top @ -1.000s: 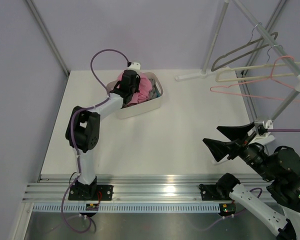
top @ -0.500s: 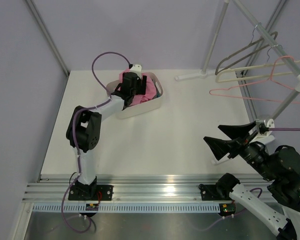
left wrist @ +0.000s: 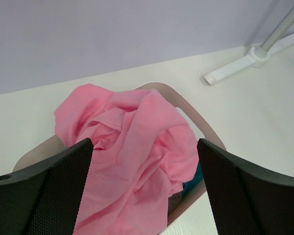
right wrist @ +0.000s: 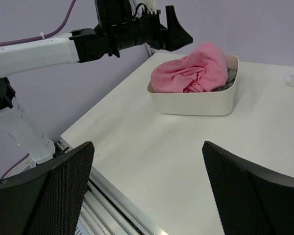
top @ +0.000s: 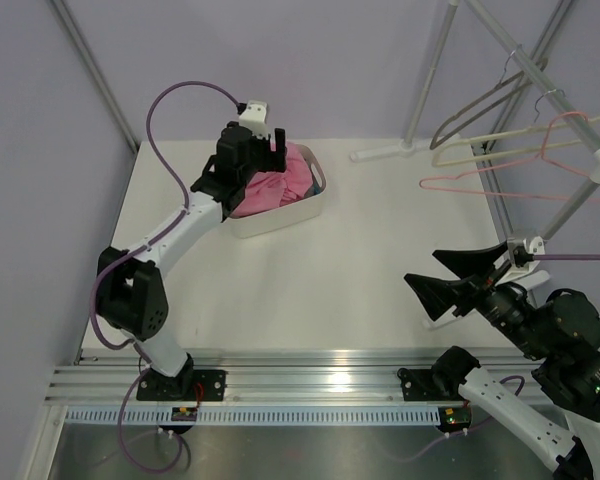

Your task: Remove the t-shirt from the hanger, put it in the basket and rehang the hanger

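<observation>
The pink t-shirt (top: 292, 180) lies crumpled in a white tub (top: 280, 218) at the back of the table, off the hanger. My left gripper (top: 276, 152) hovers just above it, open, with nothing between its fingers. In the left wrist view the t-shirt (left wrist: 137, 122) fills the space under the left gripper (left wrist: 143, 147). The dark grey-brown hanger (top: 477, 107) hangs bare on the rack at the far right. My right gripper (top: 422, 270) stands open near the table's right front; in its own view the right gripper (right wrist: 147, 147) frames bare table, with the t-shirt (right wrist: 193, 68) beyond.
A cream hanger (top: 500, 152) and a thin pink wire hanger (top: 480, 186) hang beside the dark one. The rack's pole (top: 432, 75) and white foot (top: 390, 152) stand at the back right. Grey and teal clothes (left wrist: 198, 178) lie under the t-shirt.
My left gripper has opened, let go of the t-shirt and risen from inside the tub to above it. The right arm has barely moved.
</observation>
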Motion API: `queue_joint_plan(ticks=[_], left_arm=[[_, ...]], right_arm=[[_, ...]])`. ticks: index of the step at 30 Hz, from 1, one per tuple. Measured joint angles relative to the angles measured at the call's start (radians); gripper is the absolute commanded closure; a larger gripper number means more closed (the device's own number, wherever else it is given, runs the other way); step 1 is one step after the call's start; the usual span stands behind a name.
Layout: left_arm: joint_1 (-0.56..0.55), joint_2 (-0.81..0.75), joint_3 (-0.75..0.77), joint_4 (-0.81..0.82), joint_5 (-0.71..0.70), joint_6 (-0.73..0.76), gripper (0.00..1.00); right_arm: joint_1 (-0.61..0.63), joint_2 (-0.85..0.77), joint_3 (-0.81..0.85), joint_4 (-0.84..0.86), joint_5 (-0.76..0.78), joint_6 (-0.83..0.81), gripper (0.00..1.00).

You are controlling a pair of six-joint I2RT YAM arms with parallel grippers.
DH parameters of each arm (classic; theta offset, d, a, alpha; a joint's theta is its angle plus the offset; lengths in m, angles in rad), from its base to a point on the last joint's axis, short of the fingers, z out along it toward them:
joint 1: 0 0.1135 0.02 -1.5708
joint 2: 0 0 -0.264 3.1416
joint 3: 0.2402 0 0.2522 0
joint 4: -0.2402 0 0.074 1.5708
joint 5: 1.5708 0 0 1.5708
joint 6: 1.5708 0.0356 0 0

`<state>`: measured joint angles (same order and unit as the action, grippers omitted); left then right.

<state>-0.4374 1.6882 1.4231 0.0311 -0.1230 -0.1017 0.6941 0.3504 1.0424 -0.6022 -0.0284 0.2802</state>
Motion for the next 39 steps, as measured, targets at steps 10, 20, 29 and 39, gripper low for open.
queue_joint_plan(ticks=[10, 20, 29, 39], left_arm=[[0.001, 0.142, 0.146, 0.002, 0.05, -0.004, 1.0], [-0.001, 0.294, 0.066, -0.002, 0.089, -0.065, 1.0], [-0.005, 0.344, 0.087, -0.037, 0.092, -0.081, 1.0], [-0.007, 0.177, 0.032, -0.113, 0.109, -0.077, 0.02]], right_arm=[[0.0, 0.0, -0.015, 0.008, -0.022, 0.001, 0.0], [0.0, -0.006, -0.016, 0.007, -0.045, 0.003, 0.01], [0.0, -0.025, -0.023, 0.007, -0.043, 0.011, 0.01], [0.0, -0.041, -0.024, 0.008, -0.041, 0.014, 0.01]])
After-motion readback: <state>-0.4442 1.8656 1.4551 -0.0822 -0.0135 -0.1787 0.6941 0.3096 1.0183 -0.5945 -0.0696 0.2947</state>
